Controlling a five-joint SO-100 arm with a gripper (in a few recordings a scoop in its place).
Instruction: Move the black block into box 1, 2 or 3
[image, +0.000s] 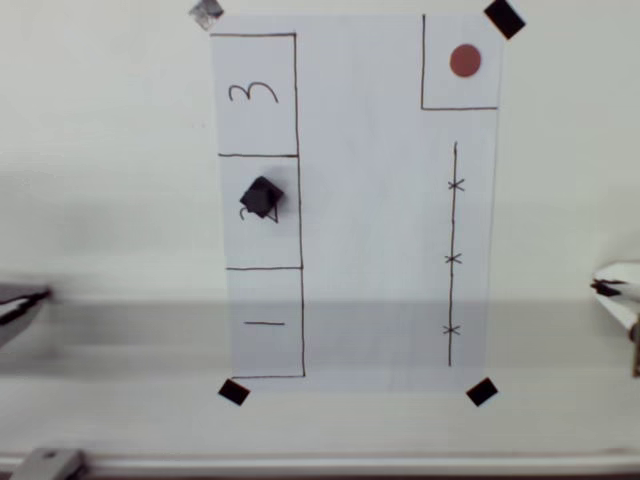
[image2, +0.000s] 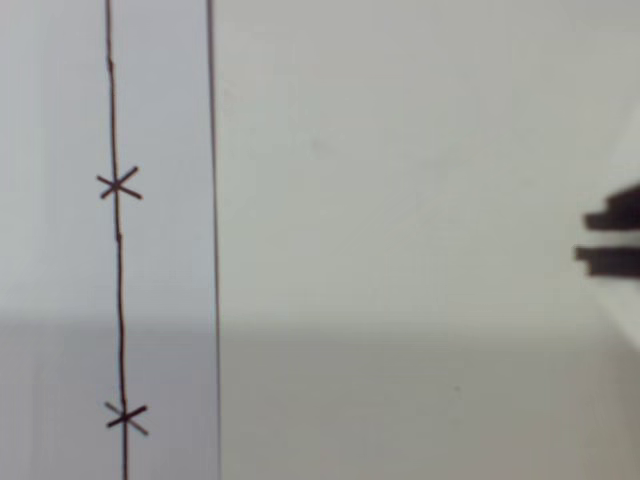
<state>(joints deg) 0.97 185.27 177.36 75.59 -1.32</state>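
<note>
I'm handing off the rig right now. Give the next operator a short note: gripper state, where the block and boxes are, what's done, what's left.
Gripper: at the right edge of the overhead view, off the paper, holding nothing visible; shut.
Black block: sits inside the middle box, partly covering its numeral, within the pen lines, clear of the gripper.
Done: block is in a numbered box.
Left: apparently nothing but parking the arm; confirm the block stays put.
</note>
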